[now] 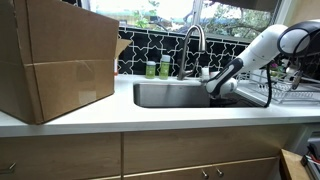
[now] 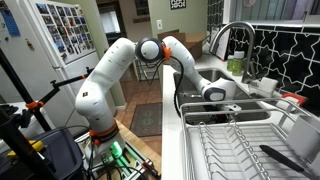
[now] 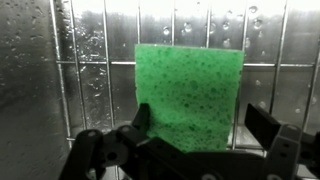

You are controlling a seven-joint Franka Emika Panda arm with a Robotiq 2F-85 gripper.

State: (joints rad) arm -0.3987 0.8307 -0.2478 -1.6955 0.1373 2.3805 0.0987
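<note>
**Where the arm dips into the basin: open gripper over a green sponge**

As the exterior views show, the largest object is a brown cardboard box (image 1: 58, 60) standing at one end of the pale countertop (image 1: 150, 117), well apart from the work. The white Franka arm (image 2: 110, 75) stretches over the counter and bends down into the stainless-steel sink (image 1: 165, 95), so that the gripper (image 1: 218, 90) sits low inside the basin, close to the wall nearest the dish rack. That wire dish rack (image 2: 235, 140) stands just beside the sink on the counter. A curved metal faucet (image 1: 193, 40) rises behind the basin against a black tiled wall with pale joints, and two small green bottles (image 1: 151, 68) stand near its foot on the back ledge.

In the wrist view, a green sponge (image 3: 188, 88) lies flat on a wet metal grid (image 3: 90, 60) that covers the sink floor; droplets speckle the steel around it. The gripper is released, with its jaws spread wide. The two dark fingers (image 3: 142, 120) stand at either side of the sponge's near edge, one overlapping its corner and the other just outside the opposite edge. Whether either finger touches the sponge cannot be told. Nothing is grasped.
</note>
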